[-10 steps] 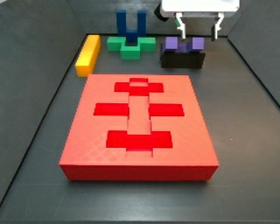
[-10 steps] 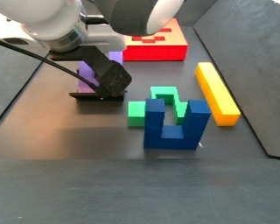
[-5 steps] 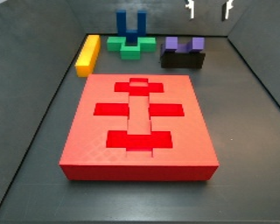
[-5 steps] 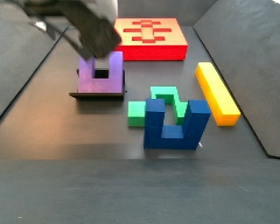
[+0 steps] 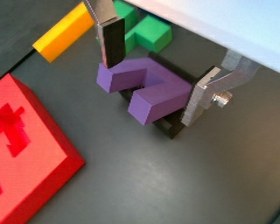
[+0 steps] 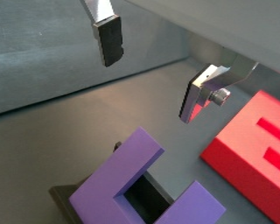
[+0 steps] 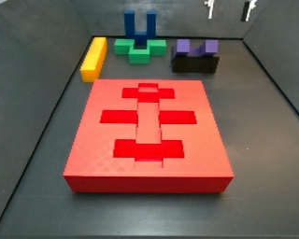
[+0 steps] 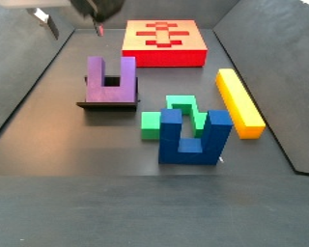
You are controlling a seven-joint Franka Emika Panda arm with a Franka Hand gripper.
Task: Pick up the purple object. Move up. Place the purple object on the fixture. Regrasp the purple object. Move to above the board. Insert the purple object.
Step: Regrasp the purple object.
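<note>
We see the flat red board (image 7: pixel 147 133) with darker cross-shaped recesses. Beyond it, at far right, the matte purple object (image 7: pixel 197 47), a U-shaped block, sits on the dark boxy fixture (image 7: pixel 196 63). The hand (image 5: pixel 157 68) hovers above it, wide open and empty.

Robot lab test cell, not home or shop. Dark matte floor (image 7: pixel 40 140) boxed in by sloped grey walls (image 8: pixel 266 58). Only bright plastic test pieces laid out: red board (image 7: pixel 149 135) with cross-shaped recesses, yellow bar (image 7: pixel 92 58), green block (image 8: pixel 174 114), blue two-pronged piece (image 8: pixel 193 138), purple object (image 8: pixel 111 81) seated on dark fixture (image 7: pixel 196 63). Pincer (image 5: pixel 160 68) with silver plate fingers hangs open above purple object, apart from it.
</note>
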